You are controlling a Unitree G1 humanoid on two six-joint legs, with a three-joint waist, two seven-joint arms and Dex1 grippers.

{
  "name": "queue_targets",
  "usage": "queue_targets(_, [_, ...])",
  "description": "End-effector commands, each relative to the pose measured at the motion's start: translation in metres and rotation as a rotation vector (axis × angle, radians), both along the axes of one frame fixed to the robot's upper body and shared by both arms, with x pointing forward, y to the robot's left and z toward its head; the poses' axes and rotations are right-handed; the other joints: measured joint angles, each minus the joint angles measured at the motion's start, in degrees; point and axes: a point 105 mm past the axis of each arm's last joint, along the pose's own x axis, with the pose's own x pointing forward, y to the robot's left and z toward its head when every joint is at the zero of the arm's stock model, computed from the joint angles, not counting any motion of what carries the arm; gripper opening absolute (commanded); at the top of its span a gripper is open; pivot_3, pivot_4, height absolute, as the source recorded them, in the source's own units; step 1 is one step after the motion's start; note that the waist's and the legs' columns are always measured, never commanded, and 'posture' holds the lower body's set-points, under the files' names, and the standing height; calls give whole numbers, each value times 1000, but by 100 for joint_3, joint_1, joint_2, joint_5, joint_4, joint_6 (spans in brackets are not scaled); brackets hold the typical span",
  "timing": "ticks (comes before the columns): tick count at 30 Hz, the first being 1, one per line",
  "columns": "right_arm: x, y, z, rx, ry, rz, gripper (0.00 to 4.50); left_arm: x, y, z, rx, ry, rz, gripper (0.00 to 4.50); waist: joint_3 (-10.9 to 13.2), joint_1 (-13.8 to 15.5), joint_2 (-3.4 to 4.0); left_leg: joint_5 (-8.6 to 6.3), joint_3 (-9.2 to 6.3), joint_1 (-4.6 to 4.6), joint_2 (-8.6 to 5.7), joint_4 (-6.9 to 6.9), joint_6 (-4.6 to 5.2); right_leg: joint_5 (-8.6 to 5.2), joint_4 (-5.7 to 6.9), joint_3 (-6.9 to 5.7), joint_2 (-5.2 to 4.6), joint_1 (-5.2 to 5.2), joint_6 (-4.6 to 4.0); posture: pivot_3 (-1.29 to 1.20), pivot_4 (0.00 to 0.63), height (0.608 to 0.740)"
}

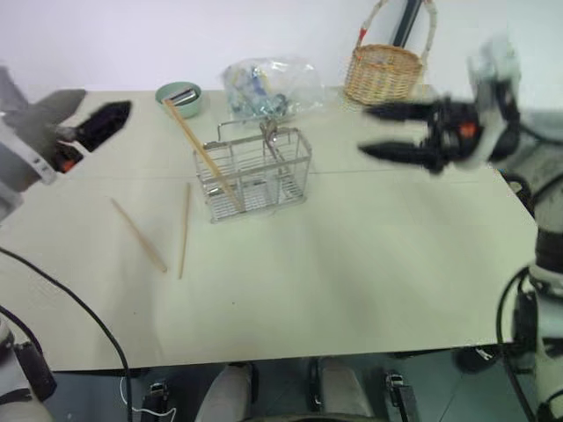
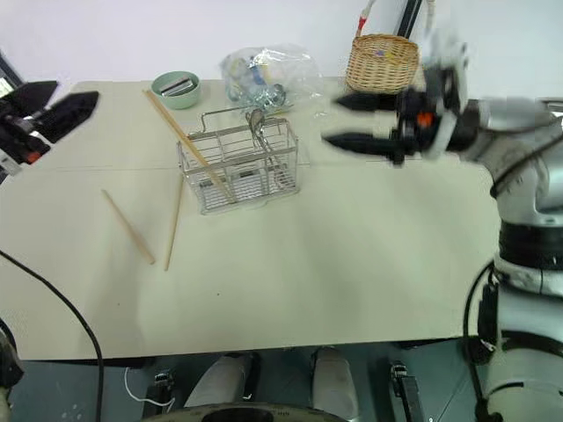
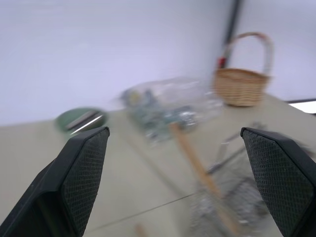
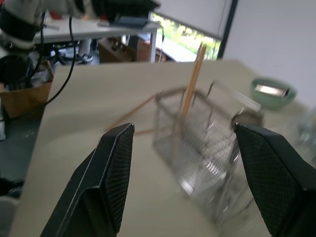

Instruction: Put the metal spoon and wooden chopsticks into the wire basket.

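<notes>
The wire basket (image 1: 255,171) stands on the table's far middle. One of the wooden chopsticks (image 1: 198,148) leans inside it, its top slanting out to the left. Two more chopsticks (image 1: 138,235) lie flat on the table, left of and nearer than the basket. The metal spoon (image 1: 268,134) stands in the basket with its bowl above the rim. My right gripper (image 1: 368,132) hangs open and empty to the right of the basket, pointing at it. My left gripper (image 1: 110,119) is open and empty, raised far to the left.
A green bowl (image 1: 180,95), a clear plastic bag of items (image 1: 268,86) and a round wicker basket (image 1: 383,72) line the table's far edge. A black cable (image 1: 79,308) crosses the near left corner.
</notes>
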Motion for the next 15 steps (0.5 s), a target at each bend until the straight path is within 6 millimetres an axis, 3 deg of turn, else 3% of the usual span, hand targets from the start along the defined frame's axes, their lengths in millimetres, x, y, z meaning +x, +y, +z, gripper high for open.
queue_targets(1, [-29,8,-16,-49,0,54,3303,7,41,-13,3,90,335,4500,2,0,2,0,3,0,0,3,0,0,4,3,0,-2,0,0,150,688])
queue_targets(5, [-36,15,-34,-18,28,0,3303,12,73,-49,-174,263,666,4500,-3,82,-6,3,-4,-3,1,22,-4,7,4,3,5,4,12,0,150,688])
queue_targets(9, [-46,27,-43,20,57,-1,3303,26,61,-97,-258,455,745,4500,-15,155,-26,2,-5,-5,-1,42,-6,12,3,3,6,11,20,0,150,688])
queue_targets(15, [-50,30,-47,47,84,-33,3303,52,41,-139,-293,619,732,4500,-15,279,-42,-1,-4,-20,-9,58,-5,18,2,1,2,6,27,0,150,688])
